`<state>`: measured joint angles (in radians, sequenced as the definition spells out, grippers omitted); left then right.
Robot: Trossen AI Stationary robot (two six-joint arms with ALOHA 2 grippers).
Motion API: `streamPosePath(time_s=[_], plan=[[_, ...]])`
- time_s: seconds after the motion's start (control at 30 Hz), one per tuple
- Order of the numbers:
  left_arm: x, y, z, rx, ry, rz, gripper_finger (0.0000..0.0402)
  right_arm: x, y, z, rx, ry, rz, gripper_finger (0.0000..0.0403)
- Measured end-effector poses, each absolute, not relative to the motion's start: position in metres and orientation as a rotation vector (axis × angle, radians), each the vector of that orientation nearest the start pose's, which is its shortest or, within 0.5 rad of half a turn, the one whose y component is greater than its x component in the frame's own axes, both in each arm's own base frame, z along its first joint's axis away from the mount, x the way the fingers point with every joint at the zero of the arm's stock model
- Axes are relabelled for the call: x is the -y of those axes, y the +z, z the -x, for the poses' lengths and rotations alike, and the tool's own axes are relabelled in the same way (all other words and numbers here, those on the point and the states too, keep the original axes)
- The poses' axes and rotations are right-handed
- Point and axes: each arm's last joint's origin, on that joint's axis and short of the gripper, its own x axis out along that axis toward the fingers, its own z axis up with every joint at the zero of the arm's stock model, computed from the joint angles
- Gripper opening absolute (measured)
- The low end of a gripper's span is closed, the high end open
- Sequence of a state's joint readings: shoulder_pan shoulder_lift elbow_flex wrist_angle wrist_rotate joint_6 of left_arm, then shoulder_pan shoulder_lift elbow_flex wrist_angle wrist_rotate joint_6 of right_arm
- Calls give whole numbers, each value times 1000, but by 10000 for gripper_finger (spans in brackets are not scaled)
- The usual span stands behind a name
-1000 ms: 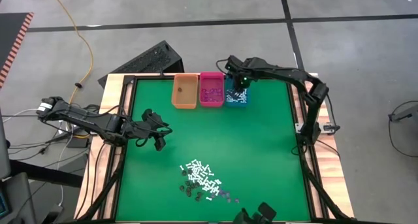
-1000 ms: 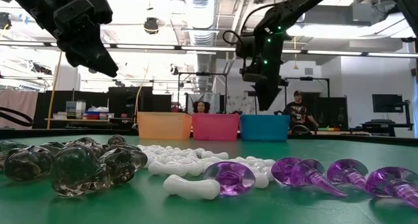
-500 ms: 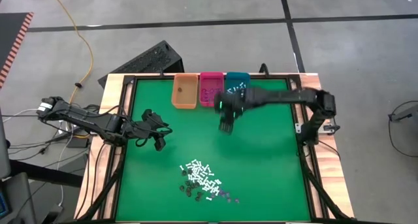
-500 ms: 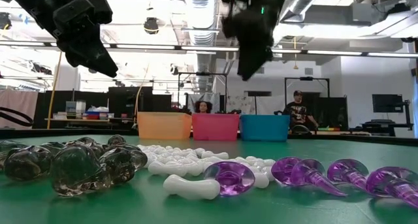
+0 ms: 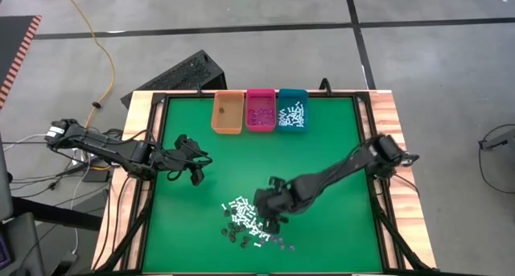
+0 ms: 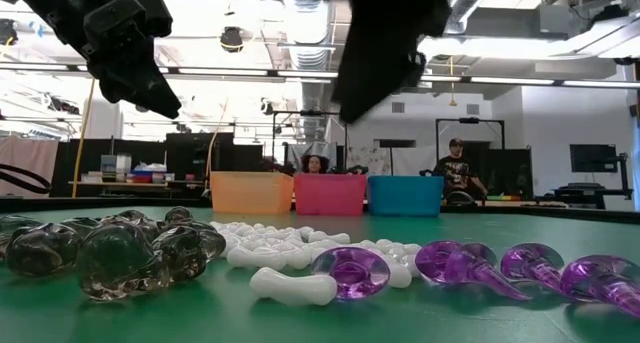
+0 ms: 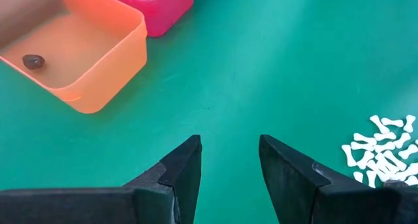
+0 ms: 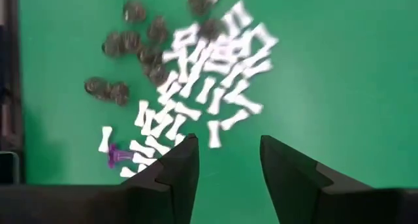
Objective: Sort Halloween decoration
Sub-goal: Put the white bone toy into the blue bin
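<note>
You have the right gripper [image 5: 271, 212] out over the near half of the green table [image 5: 344, 192], right above the pile of Halloween decoration [image 5: 248, 220]; its fingers [image 8: 179, 165] stand apart with nothing between them, and only green cloth and scattered pieces show in the gap. In the pile you can see white bone-shaped sticks [image 8: 215, 74] bunched in the middle, dark brown-black bits [image 8: 121, 44] along one edge, and a purple bit [image 8: 116, 156] lying just beside the sticks. From the low view the dark bits [image 6: 110, 248] sit left, the white sticks [image 6: 270, 245] centre and the purple bits [image 6: 480, 265] right. Your left gripper [image 5: 191, 170] waits off to the left side of the table, well apart from the pile, fingers [image 7: 183, 172] parted and empty. At the far edge stand 3 bins touching in a row: the orange bin [image 5: 227, 127] holds 1 dark bit [image 7: 32, 61], the pink bin [image 5: 260, 127] purple pieces, the teal bin [image 5: 291, 129] white sticks. You will find no brand, label or writing readable anywhere here.
</note>
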<state>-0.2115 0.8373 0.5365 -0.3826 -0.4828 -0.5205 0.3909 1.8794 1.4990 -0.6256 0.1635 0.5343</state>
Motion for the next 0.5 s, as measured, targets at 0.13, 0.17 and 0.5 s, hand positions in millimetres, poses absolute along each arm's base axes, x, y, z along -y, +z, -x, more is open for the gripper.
streamPosePath(time_s=[0.13, 0.17, 0.5], plan=[[22, 226, -167, -546, 415, 271, 144, -167, 208, -379, -1039, -50, -218, 184], [22, 226, -167, -545, 415, 271, 144, -170, 202, -379, -1072, -43, -227, 182], [22, 227, -168, -540, 410, 278, 144, -178, 188, -377, -1129, -89, -256, 177]])
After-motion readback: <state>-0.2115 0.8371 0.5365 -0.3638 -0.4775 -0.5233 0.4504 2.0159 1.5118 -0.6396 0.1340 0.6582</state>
